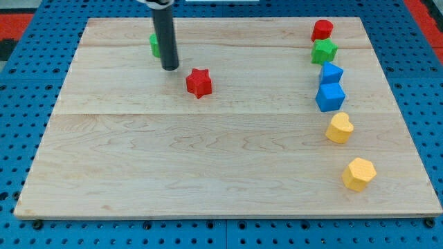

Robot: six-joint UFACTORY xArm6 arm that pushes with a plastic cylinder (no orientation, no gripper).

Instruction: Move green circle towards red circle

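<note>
The green circle block (154,45) sits near the view's top left, mostly hidden behind my dark rod. My tip (169,68) rests on the board just right of and below it, not quite touching it. The red circle block (322,30) stands at the view's top right, far from the green circle. A red star (199,83) lies a little right of and below my tip.
Down the view's right side stand a green star (324,50), two blue blocks (331,72) (330,97), a yellow heart-like block (339,128) and a yellow hexagon (358,173). The wooden board (208,159) lies on a blue pegboard.
</note>
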